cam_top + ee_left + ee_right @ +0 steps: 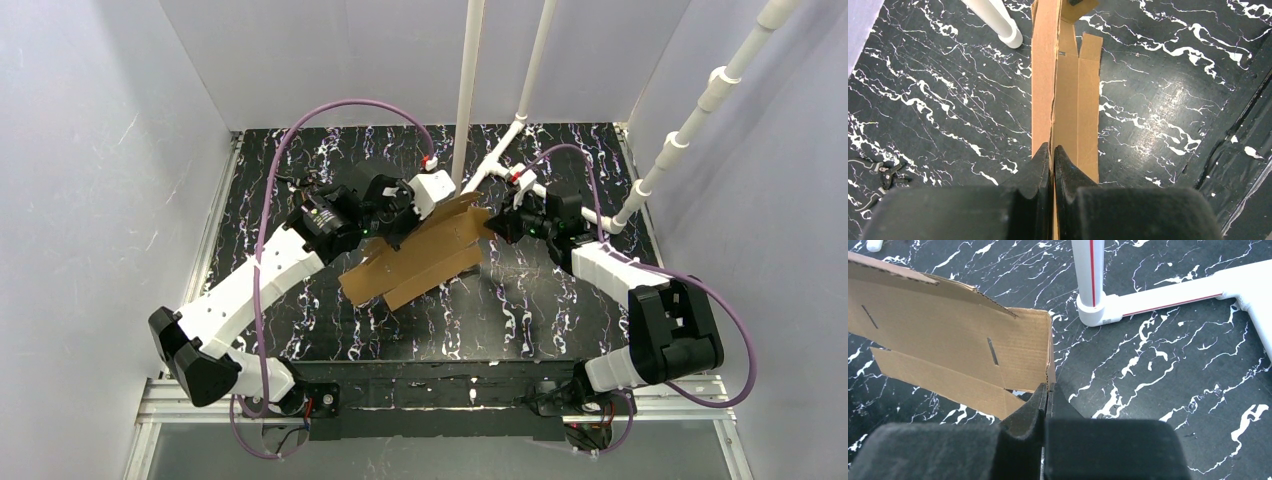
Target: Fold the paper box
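We hold the box [425, 255] at table [560, 310] centre. Left gripper [1052, 150] clamps its 11 o'clock edge; right gripper [1047, 386] pinches its 2 o'clock corner. We judge it light and stiff; grip edges, away from creases.

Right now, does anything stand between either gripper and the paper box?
Nothing visible does: the left gripper and the right gripper are each shut on an edge of the paper box, holding it between them.

Lighting is bright, even and diffuse, from overhead. A soft glare patch lies on the glossy counter [1153, 132]. The box [948, 340] shows crisp corrugation. The left gripper [1052, 152] and right gripper [1046, 390] appear dark, slightly blurred.
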You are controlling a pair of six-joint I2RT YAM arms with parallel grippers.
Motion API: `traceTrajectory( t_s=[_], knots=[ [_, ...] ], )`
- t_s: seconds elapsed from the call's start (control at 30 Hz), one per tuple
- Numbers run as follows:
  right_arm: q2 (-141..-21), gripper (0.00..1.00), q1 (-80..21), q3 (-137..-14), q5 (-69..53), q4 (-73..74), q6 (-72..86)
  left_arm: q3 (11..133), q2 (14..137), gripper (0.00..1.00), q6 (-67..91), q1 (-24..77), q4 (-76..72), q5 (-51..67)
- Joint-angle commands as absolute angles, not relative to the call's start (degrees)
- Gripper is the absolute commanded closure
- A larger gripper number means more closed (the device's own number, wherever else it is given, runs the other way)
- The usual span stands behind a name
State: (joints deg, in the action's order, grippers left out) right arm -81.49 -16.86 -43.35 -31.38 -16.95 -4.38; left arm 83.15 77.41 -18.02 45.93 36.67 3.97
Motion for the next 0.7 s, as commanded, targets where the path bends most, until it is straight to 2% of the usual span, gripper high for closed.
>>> traceTrajectory(
  t_s=[0.0, 0.33, 0.67],
  knots=[
    [-80.32, 0.99, -16.79, -40.25, -31.60, -27.72, -3.86, 86.26, 78.50, 1.00, -17.66, 46.23, 37.42, 6.81],
    [-79.60, 0.99, -16.37, -34.09, -31.74, -34.68, -7.93, 82.01, 78.58, 1.00, -15.28, 46.09, 35.19, 10.25],
    [-79.07, 0.99, -14.86, -34.17, -39.21, -28.79, -11.23, 78.80, 78.21, 1.00, -13.67, 46.05, 34.26, 11.22]
  ],
)
